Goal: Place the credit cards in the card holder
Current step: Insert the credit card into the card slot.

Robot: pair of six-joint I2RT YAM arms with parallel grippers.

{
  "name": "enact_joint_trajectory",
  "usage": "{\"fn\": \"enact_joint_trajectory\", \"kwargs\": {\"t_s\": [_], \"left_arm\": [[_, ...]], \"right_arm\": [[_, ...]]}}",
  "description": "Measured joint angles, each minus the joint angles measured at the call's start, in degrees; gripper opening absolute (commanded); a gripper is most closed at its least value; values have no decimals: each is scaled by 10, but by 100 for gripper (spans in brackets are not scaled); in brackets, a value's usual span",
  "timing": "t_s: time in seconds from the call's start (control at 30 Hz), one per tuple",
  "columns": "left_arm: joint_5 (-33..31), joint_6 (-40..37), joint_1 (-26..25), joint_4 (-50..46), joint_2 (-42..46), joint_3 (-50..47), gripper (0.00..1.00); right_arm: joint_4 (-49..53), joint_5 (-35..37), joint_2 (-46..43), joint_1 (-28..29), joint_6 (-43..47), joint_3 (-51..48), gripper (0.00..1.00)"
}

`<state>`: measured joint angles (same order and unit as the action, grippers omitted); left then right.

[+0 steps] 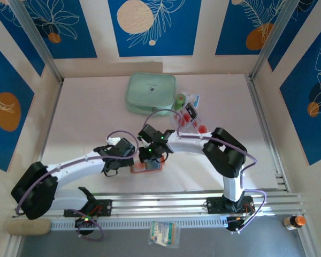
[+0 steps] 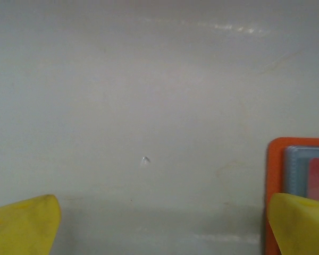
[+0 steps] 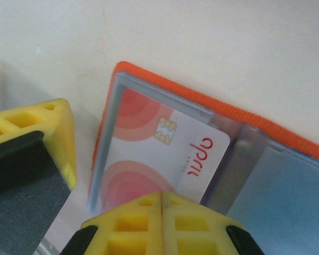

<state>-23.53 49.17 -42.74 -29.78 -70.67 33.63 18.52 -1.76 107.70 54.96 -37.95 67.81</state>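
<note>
Right gripper (image 3: 162, 212) clenched, tips against card (image 3: 165, 151) partly in card holder (image 3: 228, 111): push straight along pocket. Left gripper (image 2: 159, 223) released wide at card holder edge: pin it down.

**Materials and surface finish at the card-loading area**

Card holder (image 3: 228, 109): orange outer edge, matt, with a woven, cloth-like texture; inner pockets (image 3: 287, 196) of greyish translucent plastic film, smooth with a soft sheen. Credit card (image 3: 165, 154): smooth pale plastic with printed red circles and a small metallic gold chip (image 3: 165, 130). Right gripper (image 3: 161, 202) fingers (image 3: 133, 228) and left gripper (image 2: 162, 218) fingers (image 2: 21, 223): moulded yellow plastic, matt. Table (image 2: 149, 106): smooth off-white surface, low gloss, faint highlights. Rails (image 1: 166, 203) at the near edge: bare ribbed metal, reflective. Mint-green case (image 1: 151, 93): matt; its material cannot be told.
</note>
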Motion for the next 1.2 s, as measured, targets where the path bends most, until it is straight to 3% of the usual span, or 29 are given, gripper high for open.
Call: {"fn": "enact_joint_trajectory", "kwargs": {"t_s": [0.23,0.47,1.2], "left_arm": [[-3,3,0,-13,26,0,100],[0,5,0,-10,-8,-6,100],[13,5,0,16,-52,-14,100]], "right_arm": [[0,1,-36,-9,-5,-18,3],[-1,2,-35,-10,-14,-39,2],[-10,-2,9,2,-16,-22,1]]}}
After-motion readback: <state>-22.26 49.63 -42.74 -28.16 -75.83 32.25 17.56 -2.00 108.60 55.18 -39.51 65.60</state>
